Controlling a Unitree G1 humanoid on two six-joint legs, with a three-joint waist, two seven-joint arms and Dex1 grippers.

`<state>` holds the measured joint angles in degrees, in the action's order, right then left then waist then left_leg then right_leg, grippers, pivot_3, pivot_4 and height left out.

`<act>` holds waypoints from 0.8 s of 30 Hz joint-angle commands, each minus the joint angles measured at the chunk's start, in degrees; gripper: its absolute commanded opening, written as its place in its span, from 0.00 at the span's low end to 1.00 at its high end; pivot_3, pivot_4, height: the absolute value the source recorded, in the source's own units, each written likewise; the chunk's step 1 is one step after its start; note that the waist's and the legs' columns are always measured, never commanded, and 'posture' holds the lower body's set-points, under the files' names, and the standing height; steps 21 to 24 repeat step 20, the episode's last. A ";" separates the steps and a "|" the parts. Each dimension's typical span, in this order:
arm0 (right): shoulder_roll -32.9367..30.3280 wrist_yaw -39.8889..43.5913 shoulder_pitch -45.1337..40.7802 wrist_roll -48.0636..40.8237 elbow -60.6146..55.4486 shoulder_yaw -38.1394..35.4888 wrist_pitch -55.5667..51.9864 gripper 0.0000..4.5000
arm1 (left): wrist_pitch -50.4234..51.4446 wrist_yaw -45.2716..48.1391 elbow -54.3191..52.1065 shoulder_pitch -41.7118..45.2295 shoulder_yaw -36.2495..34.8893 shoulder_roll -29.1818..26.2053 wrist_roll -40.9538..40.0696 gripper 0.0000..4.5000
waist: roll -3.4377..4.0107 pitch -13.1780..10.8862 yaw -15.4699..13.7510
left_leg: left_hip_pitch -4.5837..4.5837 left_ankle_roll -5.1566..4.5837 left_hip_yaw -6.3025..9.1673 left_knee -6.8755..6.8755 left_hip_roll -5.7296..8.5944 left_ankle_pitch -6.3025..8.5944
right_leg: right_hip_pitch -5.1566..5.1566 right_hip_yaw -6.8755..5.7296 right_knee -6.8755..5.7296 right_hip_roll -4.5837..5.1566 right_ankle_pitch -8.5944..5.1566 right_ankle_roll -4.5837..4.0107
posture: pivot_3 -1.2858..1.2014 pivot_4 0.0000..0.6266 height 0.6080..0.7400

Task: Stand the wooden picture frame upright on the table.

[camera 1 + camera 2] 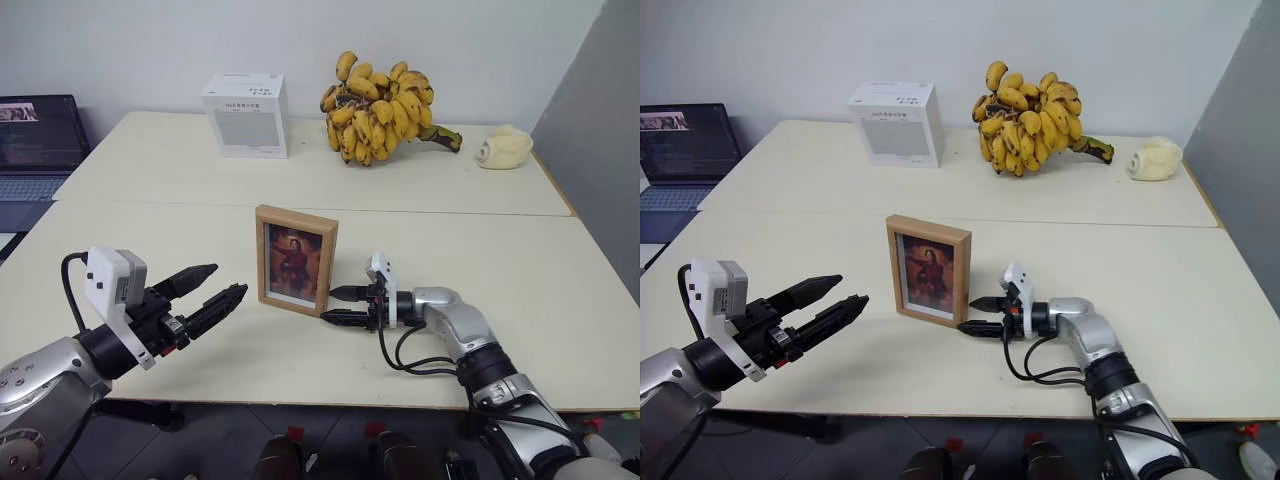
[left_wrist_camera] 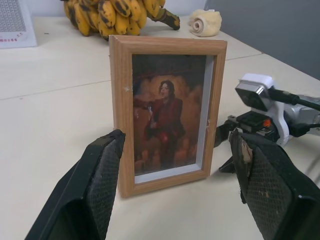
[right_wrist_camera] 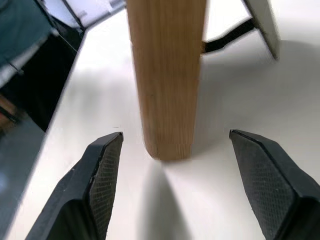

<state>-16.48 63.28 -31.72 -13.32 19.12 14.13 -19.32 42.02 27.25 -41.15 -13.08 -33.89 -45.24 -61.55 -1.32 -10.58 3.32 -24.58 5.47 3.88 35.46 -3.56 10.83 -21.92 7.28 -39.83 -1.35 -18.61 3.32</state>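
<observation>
The wooden picture frame (image 1: 296,259) stands upright on the cream table (image 1: 520,270), its dark portrait facing me. In the right wrist view its light-wood side edge (image 3: 167,75) rises ahead, with the fold-out stand (image 3: 262,25) propped behind it. My right gripper (image 1: 340,305) is just to the frame's right, open, its fingertips close to the frame's lower corner with nothing between them. My left gripper (image 1: 208,290) hovers open to the frame's left, apart from it and pointing toward it. The frame (image 2: 167,112) shows between the left fingers (image 2: 95,190) in the left wrist view.
A white box (image 1: 246,115) and a bunch of bananas (image 1: 380,108) sit at the back of the table. A pale peeled object (image 1: 505,148) lies at the back right. A laptop (image 1: 38,140) is off the table's left side. A seam (image 1: 430,212) crosses the tabletop.
</observation>
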 commanded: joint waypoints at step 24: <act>-14.85 -17.38 7.95 -7.00 -43.48 -13.62 -27.28 0.80 | -3.62 5.88 5.22 7.76 7.64 0.35 6.15 0.79 | 0.07 -0.05 -0.03 | -0.09 0.00 -0.11 -0.21 -0.04 -0.01 | -0.17 0.09 0.09 -0.01 -0.03 -0.03 | 0.52 0.24 1.00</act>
